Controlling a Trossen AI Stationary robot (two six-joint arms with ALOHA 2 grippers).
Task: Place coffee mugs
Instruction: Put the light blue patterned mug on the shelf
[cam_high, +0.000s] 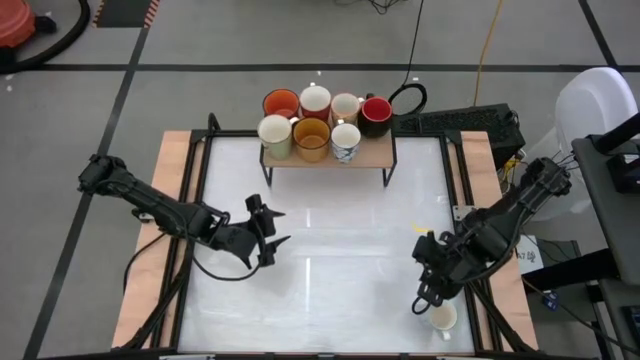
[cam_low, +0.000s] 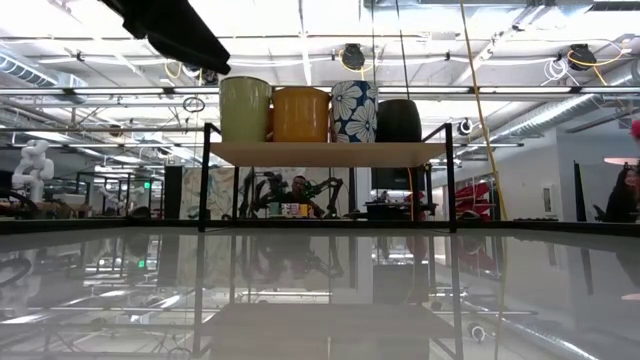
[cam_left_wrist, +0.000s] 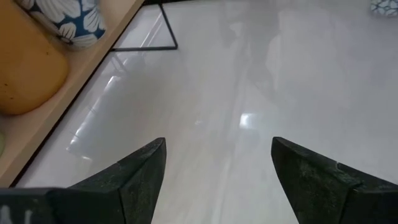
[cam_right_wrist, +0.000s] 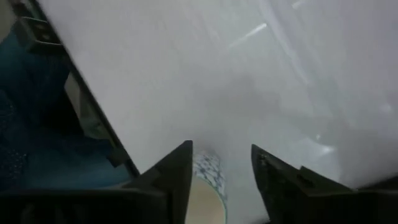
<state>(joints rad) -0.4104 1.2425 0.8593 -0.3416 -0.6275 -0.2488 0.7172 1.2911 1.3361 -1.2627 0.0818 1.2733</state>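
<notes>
A: How far along is the mug job?

B: Mostly done, I'd judge. Seven mugs stand on the small wooden shelf (cam_high: 372, 152) at the far edge of the desk (cam_high: 330, 240). The back row has an orange mug (cam_high: 281, 102), a red mug with a white inside (cam_high: 315, 100), a cream mug (cam_high: 345, 106) and a red mug (cam_high: 376, 113). In front stand a pale mug (cam_high: 275, 134), an amber mug (cam_high: 312, 138) and a blue-patterned mug (cam_high: 346, 141).

A: And what's left?

B: One more, the last mug (cam_high: 442, 318), sits at the desk's near right corner, close to the rail. It looks whitish with a bluish pattern on its rim in the right wrist view.

A: Is the right tool (cam_high: 424, 301) on it?

B: It hangs right above it. Its fingers stand apart with the mug's rim showing between them, not clamped as far as I can see.

A: The left tool (cam_high: 270, 236)?

B: Over the bare middle-left of the desk, fingers spread wide, holding nothing.

A: So what remains?

B: Probably taking up that corner mug and carrying it to the shelf, where the front right end looks free.
</notes>
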